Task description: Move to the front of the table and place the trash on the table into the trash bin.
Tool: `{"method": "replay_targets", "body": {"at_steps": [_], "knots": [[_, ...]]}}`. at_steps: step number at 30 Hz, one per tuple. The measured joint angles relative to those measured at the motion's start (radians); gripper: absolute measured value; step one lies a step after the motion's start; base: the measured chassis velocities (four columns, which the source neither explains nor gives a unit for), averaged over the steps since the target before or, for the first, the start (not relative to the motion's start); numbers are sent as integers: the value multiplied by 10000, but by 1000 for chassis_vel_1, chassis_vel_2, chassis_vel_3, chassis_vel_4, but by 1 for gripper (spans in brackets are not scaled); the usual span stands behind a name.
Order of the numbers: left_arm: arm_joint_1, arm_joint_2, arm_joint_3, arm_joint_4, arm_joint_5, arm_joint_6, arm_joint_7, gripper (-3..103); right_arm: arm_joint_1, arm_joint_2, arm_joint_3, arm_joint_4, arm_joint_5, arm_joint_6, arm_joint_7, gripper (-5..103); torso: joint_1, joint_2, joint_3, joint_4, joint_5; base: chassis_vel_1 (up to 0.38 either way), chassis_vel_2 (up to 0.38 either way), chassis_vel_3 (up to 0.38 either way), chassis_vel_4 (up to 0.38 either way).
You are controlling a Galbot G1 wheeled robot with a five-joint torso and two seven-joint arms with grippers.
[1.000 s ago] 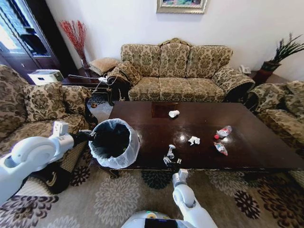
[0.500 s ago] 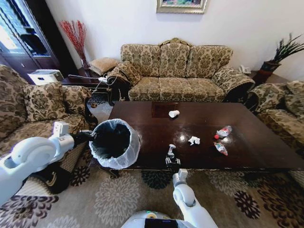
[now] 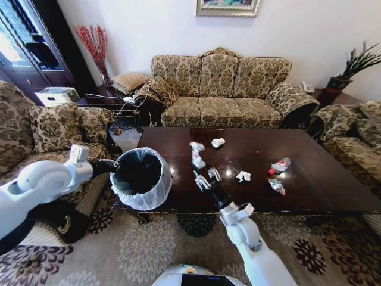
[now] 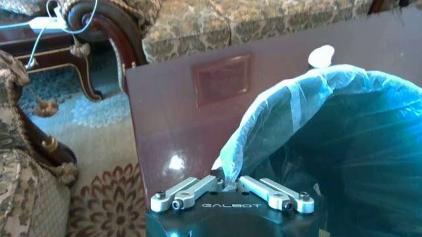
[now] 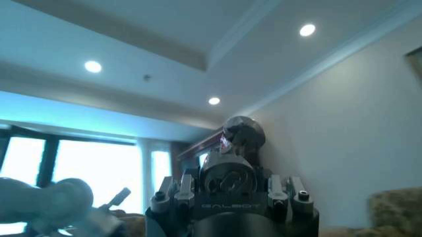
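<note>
My right gripper [image 3: 207,177] is raised above the front of the dark table [image 3: 315,190], shut on a clear plastic bottle. The right wrist view shows that bottle [image 5: 243,132] pinched in the gripper [image 5: 228,163], pointing at the ceiling. My left gripper [image 3: 112,168] is shut on the bagged rim of the black trash bin [image 3: 138,177], held at the table's left front corner; the left wrist view shows the gripper [image 4: 224,178] clamping the bin's bag [image 4: 277,108]. A white cup [image 3: 218,142], paper wad [image 3: 243,176], bottle [image 3: 280,165] and colourful wrapper [image 3: 276,186] lie on the table.
Patterned sofas surround the table: one behind [image 3: 223,89], one at the left [image 3: 47,131], one at the right [image 3: 351,134]. A floral carpet [image 3: 149,250] covers the floor in front. A side table [image 3: 113,98] stands at the back left.
My right arm has lifted the clear plastic bottle off the table's front edge, up and leftward toward the bin. The left arm and bin have shifted slightly.
</note>
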Motion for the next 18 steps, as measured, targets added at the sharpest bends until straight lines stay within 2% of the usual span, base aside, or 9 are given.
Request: {"method": "replay_targets", "body": {"at_steps": [3,4,5,9,10,14,16,17,18], "knots": [[-42,119,-49,-211,-121,-4,-72,0,565,-310,-1253,748,-19,-1162,789,47,0,1,-1,-2,-4,0,0,0,0],[-42,119,-49,-211,-121,-4,-72,0,565,-310,-1253,748,-19,-1162,789,47,0,1,-1,-2,-4,0,0,0,0],[-55,113,-57,-370,-152,-4,-120,0,840,-336,-1679,741,-98,-1558,1140,47,-1,1,-1,-1,-1,0,0,0,0],[-75,-47,-70,-891,-265,-4,-257,0,1367,-333,-2346,221,-479,-2163,1703,47,0,0,0,-1,0,0,0,0,0],[-77,-102,-72,-992,-276,-5,-278,0,1451,-334,-2450,84,-511,-2229,1794,44,0,0,0,-2,0,0,0,0,0],[-84,-217,-73,-1136,-287,-4,-317,0,1590,-310,-2573,-85,-512,-2283,1840,53,0,0,-1,0,0,0,0,0,0],[-87,-305,-73,-1148,-298,-96,-321,0,1521,-345,-2614,-11,-523,-2280,1837,64,0,0,-1,0,0,0,0,0,0],[-87,-305,-73,-1148,-298,-96,-321,0,1521,-345,-2614,-11,-523,-2280,1837,64,0,0,-1,0,0,0,0,0,0],[-90,-347,-73,-1137,-298,-124,-321,0,1458,-370,-2619,29,-558,-2254,1799,70,0,0,-1,-1,-1,0,0,0,0]]}}
